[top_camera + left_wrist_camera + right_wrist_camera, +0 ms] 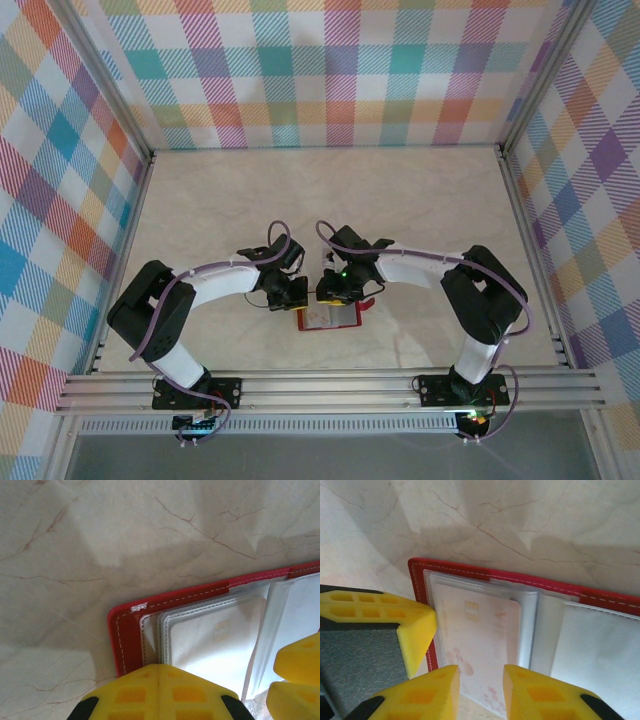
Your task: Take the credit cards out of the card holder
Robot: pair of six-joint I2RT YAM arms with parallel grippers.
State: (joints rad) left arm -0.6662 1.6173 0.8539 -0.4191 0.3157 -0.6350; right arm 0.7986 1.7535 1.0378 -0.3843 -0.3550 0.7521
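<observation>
The red card holder (pixel 330 320) lies open on the table near the front edge, its clear pockets facing up. My left gripper (pixel 159 669) is shut, its joined yellow tips resting on the holder's (pixel 126 640) left side with nothing between them. A pale credit card (pixel 215 640) shows inside a clear pocket beside it. My right gripper (pixel 480 682) is open, its fingers standing either side of a pale pink-printed card (pixel 480 630) that lies in the pocket of the holder (pixel 420 577). From above, the left gripper (pixel 290 296) and right gripper (pixel 336 290) crowd together over the holder.
The left gripper's yellow finger (pixel 395 622) sits close to the right gripper, at the holder's left edge. The beige marble table (pixel 330 200) stretches away behind the holder. Plaid walls close in the back and sides; a metal rail (pixel 330 385) runs along the front.
</observation>
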